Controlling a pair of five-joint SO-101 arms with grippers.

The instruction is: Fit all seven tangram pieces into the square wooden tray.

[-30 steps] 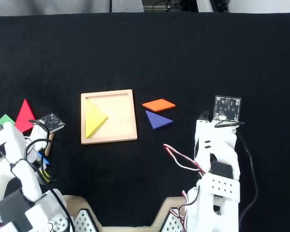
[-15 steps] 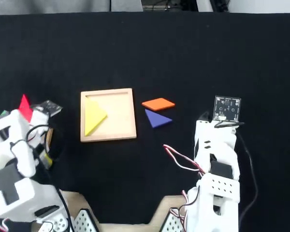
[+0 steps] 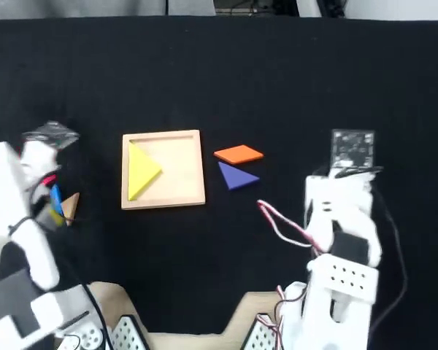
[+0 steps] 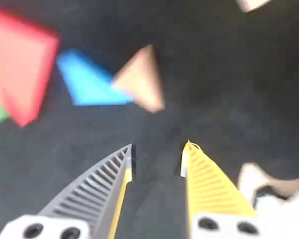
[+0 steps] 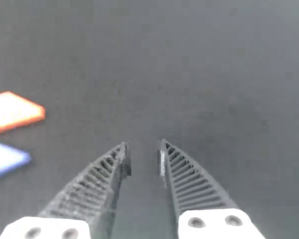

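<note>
left gripper [image 4: 157, 147] hangs parted and empty left of the tray [image 3: 181, 175], open cloth [image 4: 154, 119] under it, tan triangle [image 4: 139, 79] and blue triangle [image 4: 87, 82] just ahead. i see my right gripper [image 5: 142, 144] parted too, right of the tray; yellow triangle [image 3: 141, 171] lies inside.

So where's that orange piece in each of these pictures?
High view: the orange piece lies just right of the wooden tray.
Right wrist view: orange piece ahead of the right arm's fingers, off to one side.
Left wrist view: faces the red, light blue and tan pieces instead.
Shared landmark: the dark blue triangle beside it.
</note>
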